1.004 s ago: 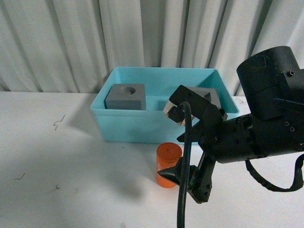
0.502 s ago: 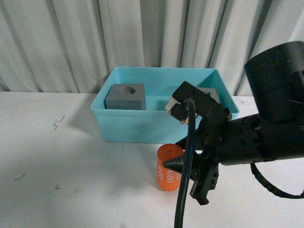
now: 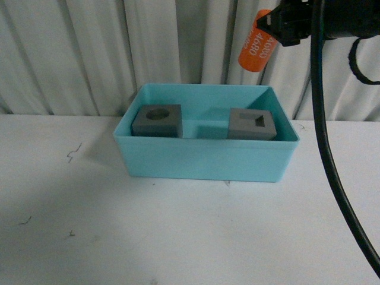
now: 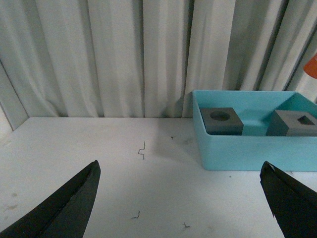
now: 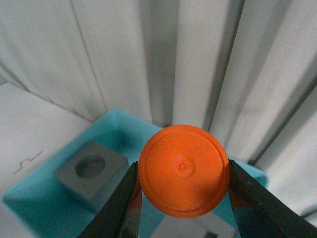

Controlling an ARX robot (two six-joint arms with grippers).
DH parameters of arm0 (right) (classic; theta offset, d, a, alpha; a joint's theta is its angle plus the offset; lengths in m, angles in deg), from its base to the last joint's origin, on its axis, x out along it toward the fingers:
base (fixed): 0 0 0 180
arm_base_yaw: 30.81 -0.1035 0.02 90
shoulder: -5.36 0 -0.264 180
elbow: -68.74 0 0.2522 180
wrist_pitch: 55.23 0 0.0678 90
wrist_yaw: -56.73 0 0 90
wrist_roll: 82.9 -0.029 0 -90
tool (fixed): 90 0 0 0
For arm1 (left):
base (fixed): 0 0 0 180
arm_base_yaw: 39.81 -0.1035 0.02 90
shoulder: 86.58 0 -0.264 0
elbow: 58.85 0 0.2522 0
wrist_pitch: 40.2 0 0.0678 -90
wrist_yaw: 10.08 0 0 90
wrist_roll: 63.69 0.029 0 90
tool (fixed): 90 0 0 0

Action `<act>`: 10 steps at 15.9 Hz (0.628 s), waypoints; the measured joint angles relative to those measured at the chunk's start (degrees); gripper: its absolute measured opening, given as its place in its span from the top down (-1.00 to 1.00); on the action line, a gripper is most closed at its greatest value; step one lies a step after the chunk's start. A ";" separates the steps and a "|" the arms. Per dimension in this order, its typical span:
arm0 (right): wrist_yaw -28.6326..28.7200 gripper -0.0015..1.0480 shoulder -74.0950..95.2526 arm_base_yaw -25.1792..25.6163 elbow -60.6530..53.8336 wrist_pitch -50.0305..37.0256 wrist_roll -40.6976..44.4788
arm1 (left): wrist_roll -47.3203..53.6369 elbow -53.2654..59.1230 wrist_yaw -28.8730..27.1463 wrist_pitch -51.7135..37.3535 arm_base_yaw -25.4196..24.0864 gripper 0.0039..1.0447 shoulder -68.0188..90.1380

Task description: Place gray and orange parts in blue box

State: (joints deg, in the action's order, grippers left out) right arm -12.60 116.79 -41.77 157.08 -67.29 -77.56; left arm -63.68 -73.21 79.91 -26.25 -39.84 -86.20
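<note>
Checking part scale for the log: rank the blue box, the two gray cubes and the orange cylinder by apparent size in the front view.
1. Blue box, clearly largest.
2. Round-hole gray cube and rectangular-hole gray cube: look alike, no ranking.
3. Orange cylinder, smallest, though held aloft by the right gripper, so its distance is unsure.

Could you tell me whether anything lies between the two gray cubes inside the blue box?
Nothing: between the round-hole cube and the rectangular-hole cube, only bare floor of the blue box shows, clearest in the front view.

R gripper (image 3: 274, 24) cropped at top edge, rect-hole cube (image 5: 210, 234) in plain view
</note>
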 joint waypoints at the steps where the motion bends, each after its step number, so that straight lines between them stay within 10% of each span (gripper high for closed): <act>1: -1.42 0.16 1.68 -1.36 3.69 0.20 -0.92 | 0.00 0.00 -0.02 0.00 0.00 -0.88 0.00; 10: -9.92 0.16 16.20 -8.94 15.23 4.79 -3.85 | 0.00 0.00 0.00 0.02 0.00 -0.88 0.00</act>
State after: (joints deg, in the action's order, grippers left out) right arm -22.52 132.99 -50.71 172.32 -62.51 -81.41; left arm -63.68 -73.21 79.91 -26.23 -39.84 -86.20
